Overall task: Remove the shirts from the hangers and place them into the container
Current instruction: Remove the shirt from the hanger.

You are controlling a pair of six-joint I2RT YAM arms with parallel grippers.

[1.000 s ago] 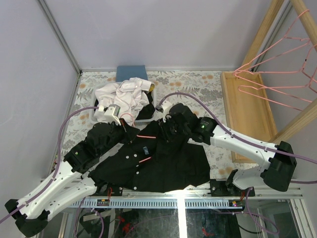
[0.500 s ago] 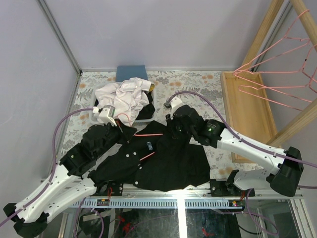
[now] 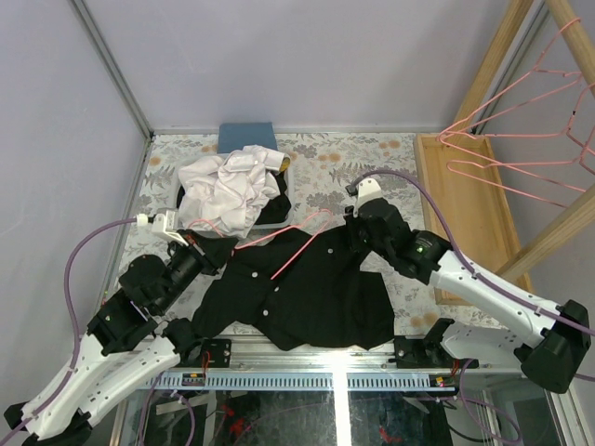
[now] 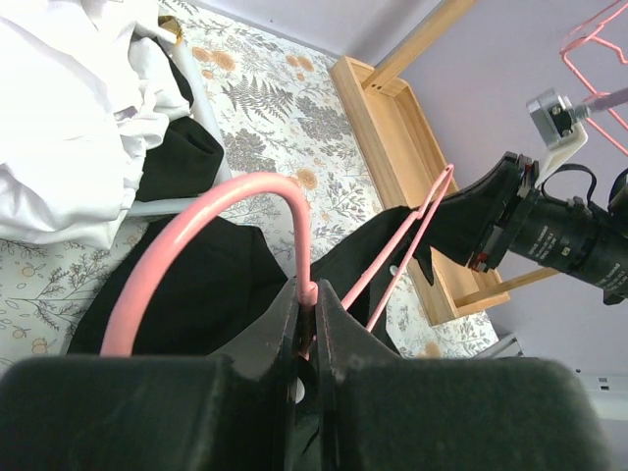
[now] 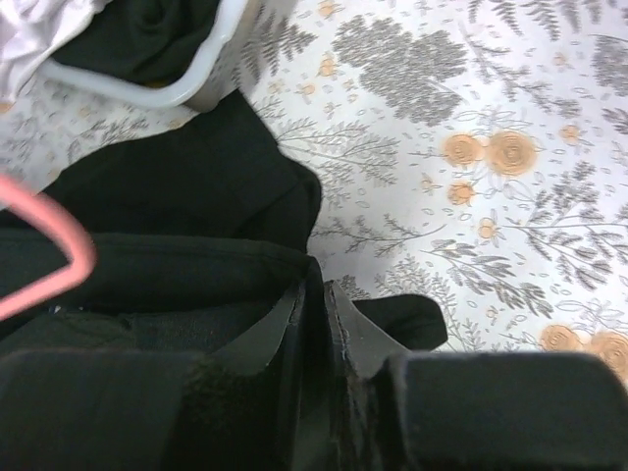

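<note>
Both jaws clamped, left on hanger (image 4: 305, 245), right on black shirt (image 3: 316, 297) (hanger now half out).

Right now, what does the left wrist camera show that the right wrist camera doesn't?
Only the left wrist view shows the left gripper shut on the hook of a pink hanger, plus the white shirt and the wooden tray. Only the right wrist view shows up close the right gripper pinched on a fold of the black shirt. Both show that hanger, the black shirt, the white basket and the flowered table cover.
</note>
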